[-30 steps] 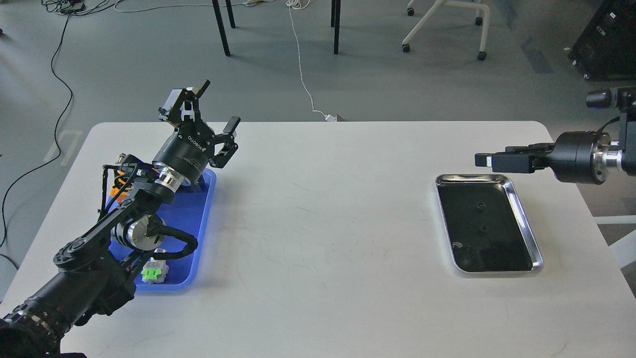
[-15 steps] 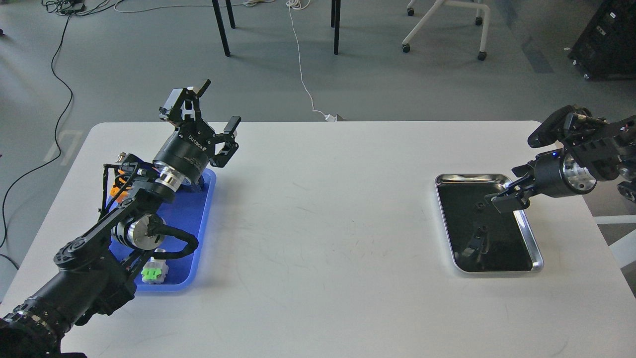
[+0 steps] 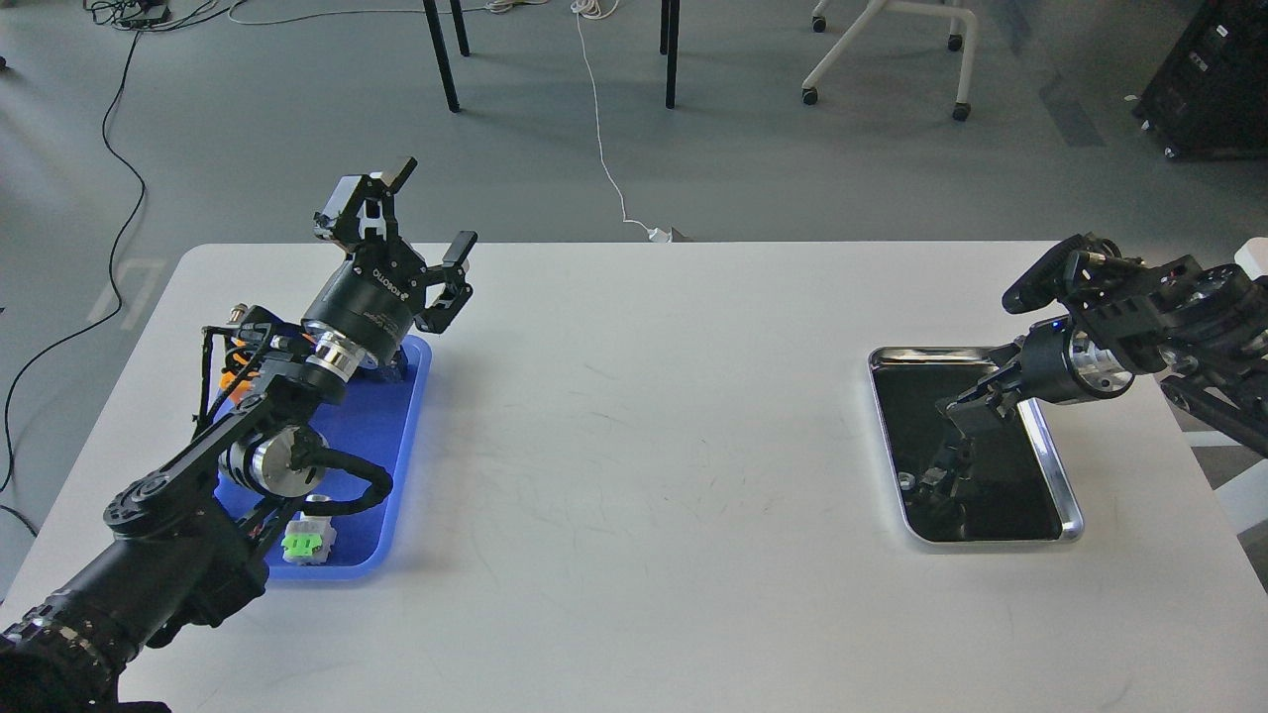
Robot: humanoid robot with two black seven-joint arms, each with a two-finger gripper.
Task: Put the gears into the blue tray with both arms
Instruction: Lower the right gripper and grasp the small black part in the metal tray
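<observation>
The blue tray (image 3: 394, 436) lies at the table's left side, partly covered by my left arm. My left gripper (image 3: 432, 212) hangs open over the tray's far end with nothing between its fingers. At the right, my right gripper (image 3: 963, 408) points down and left into the shiny steel tray (image 3: 1068, 500), its tips close above the dark bottom. Its fingers merge into one dark shape, so I cannot tell its state. I cannot pick out the gears against the mirror-like bottom and the gripper's reflection. A tiny round piece (image 3: 904, 482) shows near the steel tray's left rim.
A green-faced switch (image 3: 305, 543) sits at the blue tray's near end, and an orange part (image 3: 230, 380) shows behind my left arm. White tabletop (image 3: 644, 446) stretches between the two trays. Chair legs and cables are on the floor beyond the table.
My right arm swung from level above the steel tray's far edge down and left, and its gripper now dips into the tray. The left arm barely moved.
</observation>
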